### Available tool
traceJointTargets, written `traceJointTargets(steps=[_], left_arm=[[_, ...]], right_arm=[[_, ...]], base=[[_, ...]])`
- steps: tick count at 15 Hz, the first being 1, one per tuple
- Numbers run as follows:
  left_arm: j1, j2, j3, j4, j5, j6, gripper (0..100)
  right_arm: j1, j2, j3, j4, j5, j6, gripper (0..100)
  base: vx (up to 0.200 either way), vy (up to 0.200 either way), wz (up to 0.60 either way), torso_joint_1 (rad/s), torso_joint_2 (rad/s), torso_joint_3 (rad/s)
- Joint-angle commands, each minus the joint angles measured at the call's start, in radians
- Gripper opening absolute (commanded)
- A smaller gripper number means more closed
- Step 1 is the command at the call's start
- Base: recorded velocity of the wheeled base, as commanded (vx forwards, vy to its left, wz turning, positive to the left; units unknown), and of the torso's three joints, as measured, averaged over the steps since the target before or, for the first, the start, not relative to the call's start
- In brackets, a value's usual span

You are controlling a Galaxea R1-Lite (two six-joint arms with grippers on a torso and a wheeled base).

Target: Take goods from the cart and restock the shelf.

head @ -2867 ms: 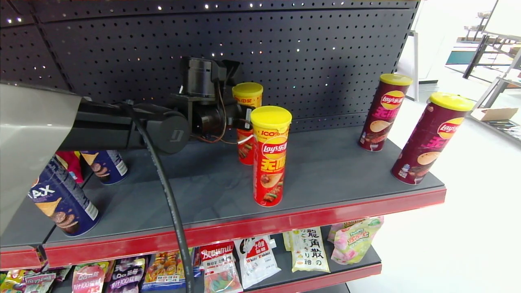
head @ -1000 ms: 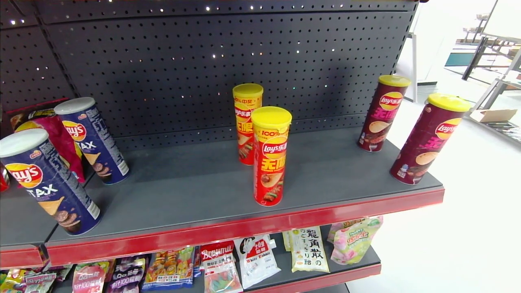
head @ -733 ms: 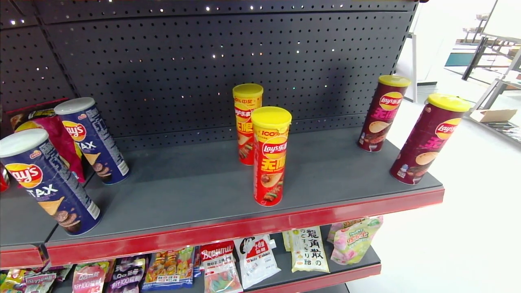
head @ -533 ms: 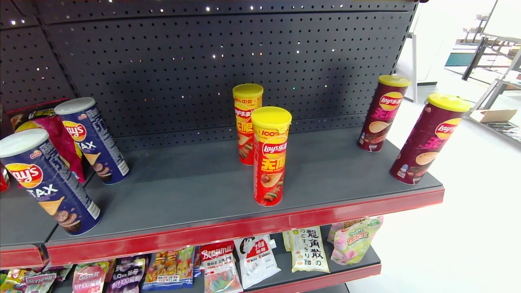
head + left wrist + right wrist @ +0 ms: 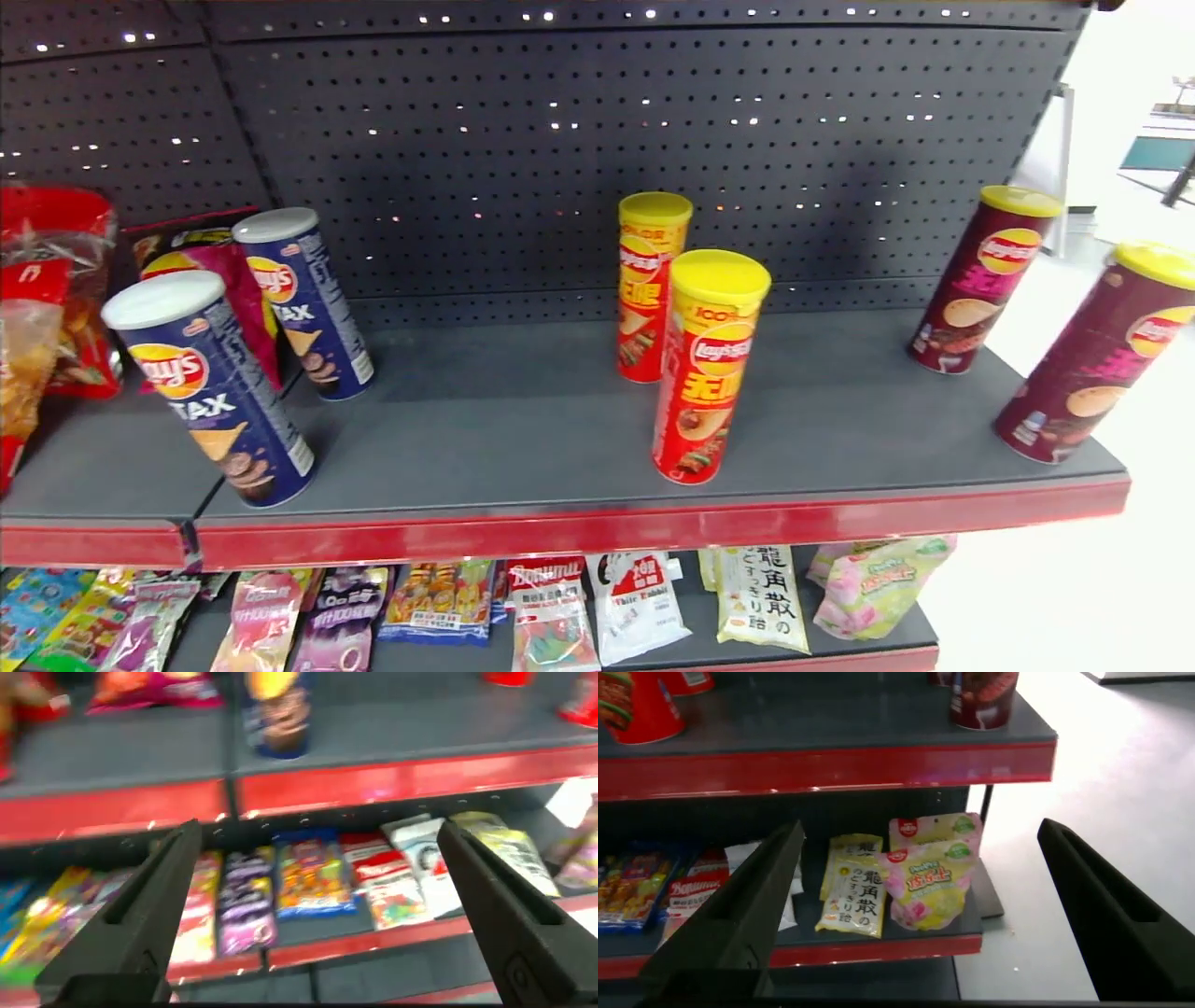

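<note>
The upper shelf (image 5: 523,439) is the biggest thing before me, a dark board with a red front edge and a pegboard (image 5: 523,140) behind it. Under it is the lower shelf (image 5: 878,943), where snack bags (image 5: 551,611) lie in a row. On the upper shelf the goods stand in pairs, one behind the other: two blue cans (image 5: 210,383) on my left, two red cans (image 5: 709,364) in the middle, and two maroon cans (image 5: 980,266) on my right. The front maroon one is close to the shelf's end and to its front edge. My left pincer (image 5: 320,835) and my right pincer (image 5: 922,831) are both spread wide and hold nothing. They are low, facing the lower shelf. I judge that the next can must come from the cart. The danger is the tall, narrow cans. If my arm or a new can brushes a front one as I reach in, it may tip and roll over the edge.
</note>
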Motion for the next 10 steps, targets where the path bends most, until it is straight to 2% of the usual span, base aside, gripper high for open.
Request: traceJointTargets(steps=[1, 10], left_arm=[[0.001, 0.004, -0.002, 0.000, -0.001, 0.000, 100], [0.001, 0.004, 0.026, -0.001, -0.004, -0.008, 100]], right_arm=[[0.001, 0.000, 0.000, 0.000, 0.000, 0.000, 100], [0.001, 0.000, 0.000, 0.000, 0.000, 0.001, 100]], base=[[0.000, 0.000, 0.60, 0.002, 0.00, -0.002], [0.000, 0.000, 0.00, 0.000, 0.00, 0.000]])
